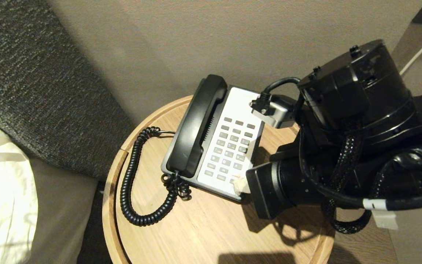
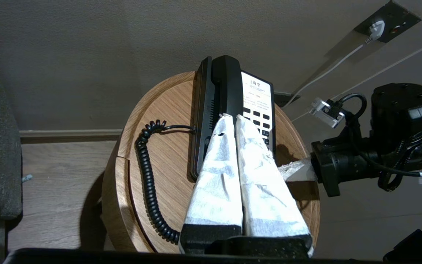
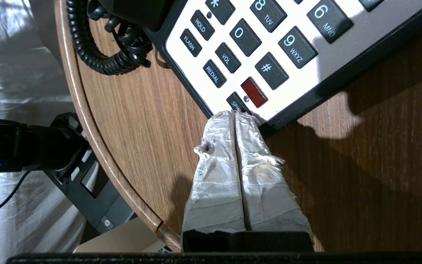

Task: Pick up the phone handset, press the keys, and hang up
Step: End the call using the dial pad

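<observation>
The phone handset (image 1: 196, 126) lies in its cradle on the phone base (image 1: 233, 110), coiled cord (image 1: 130, 183) looping over the round tabletop (image 1: 203, 227). The right gripper (image 3: 236, 114), clenched and empty, sits at the base's near corner by the lowest keys; pressing there could shove the base or hit the wrong key. The left gripper (image 2: 232, 118), also clenched and empty, hovers above the handset.

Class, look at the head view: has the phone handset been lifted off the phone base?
No. The phone handset lies in its cradle along the left side of the phone base.
</observation>
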Tool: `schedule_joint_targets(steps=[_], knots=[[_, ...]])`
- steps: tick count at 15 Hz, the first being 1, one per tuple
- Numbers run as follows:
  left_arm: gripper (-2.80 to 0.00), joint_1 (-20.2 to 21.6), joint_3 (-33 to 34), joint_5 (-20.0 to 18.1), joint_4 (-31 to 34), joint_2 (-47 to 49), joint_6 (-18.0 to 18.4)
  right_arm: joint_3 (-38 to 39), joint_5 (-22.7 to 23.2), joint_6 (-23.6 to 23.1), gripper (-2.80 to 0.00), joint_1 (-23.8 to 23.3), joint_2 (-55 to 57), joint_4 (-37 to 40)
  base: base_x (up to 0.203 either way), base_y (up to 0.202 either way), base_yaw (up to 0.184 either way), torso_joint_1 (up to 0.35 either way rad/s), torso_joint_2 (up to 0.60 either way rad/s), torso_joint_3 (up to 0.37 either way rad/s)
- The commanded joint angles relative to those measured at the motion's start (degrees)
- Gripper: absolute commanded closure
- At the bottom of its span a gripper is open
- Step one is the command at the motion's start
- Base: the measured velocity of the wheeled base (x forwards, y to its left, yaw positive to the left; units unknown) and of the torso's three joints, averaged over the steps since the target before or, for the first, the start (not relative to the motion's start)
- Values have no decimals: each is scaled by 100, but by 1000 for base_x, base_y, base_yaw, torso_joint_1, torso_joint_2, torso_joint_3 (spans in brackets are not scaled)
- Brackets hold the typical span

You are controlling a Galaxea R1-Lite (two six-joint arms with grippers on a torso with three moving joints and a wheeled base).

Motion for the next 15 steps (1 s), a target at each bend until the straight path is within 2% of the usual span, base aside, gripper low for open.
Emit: schedule_joint_targets(steps=[1, 12, 15], knots=[[0, 0, 10, 14, 0, -12, -9, -16, -9, 14, 0, 4, 87, 1, 0, 0, 0, 0, 0, 0], [0, 0, 97, 14, 0, -115, -17, -65, -18, 5, 0, -14, 79, 1, 0, 0, 0, 0, 0, 0], [0, 0, 97, 14, 17, -106, -157, -191, -50, 14, 0, -23, 69, 1, 0, 0, 0, 0, 0, 0]])
